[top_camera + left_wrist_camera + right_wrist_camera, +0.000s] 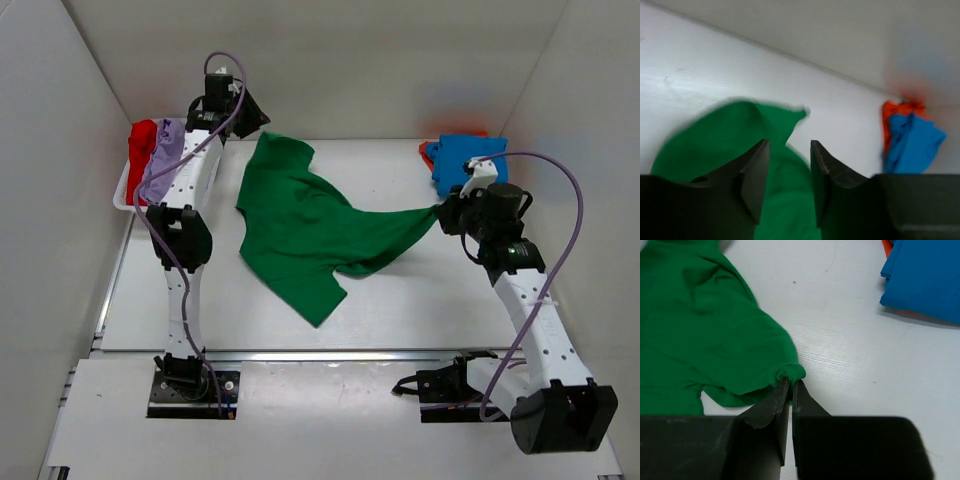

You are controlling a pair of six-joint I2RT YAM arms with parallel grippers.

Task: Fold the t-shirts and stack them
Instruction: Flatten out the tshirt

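The green t-shirt (300, 225) lies rumpled on the table (420, 310), just to the right of the white mesh basket (122, 198). The basket holds a lavender shirt (165, 155) and a red shirt (142, 140). Well across from the basket, beyond the green one, sits a folded blue shirt (462, 158) with something orange-red under it.

The right tool (791, 385) is closed on a small bunched bit of the green shirt's hem, and the cloth draws out to a point toward it. The left tool (787, 150) hangs over the shirt's corner nearest the basket, its jaws apart with nothing between them.

The fabric looks like a light, matte knit, limp and quick to crease. I'd say it will sag and twist from a single pinch. It would be better held at two corners or at the shoulder seams, where the doubled cloth gives a firmer grip.
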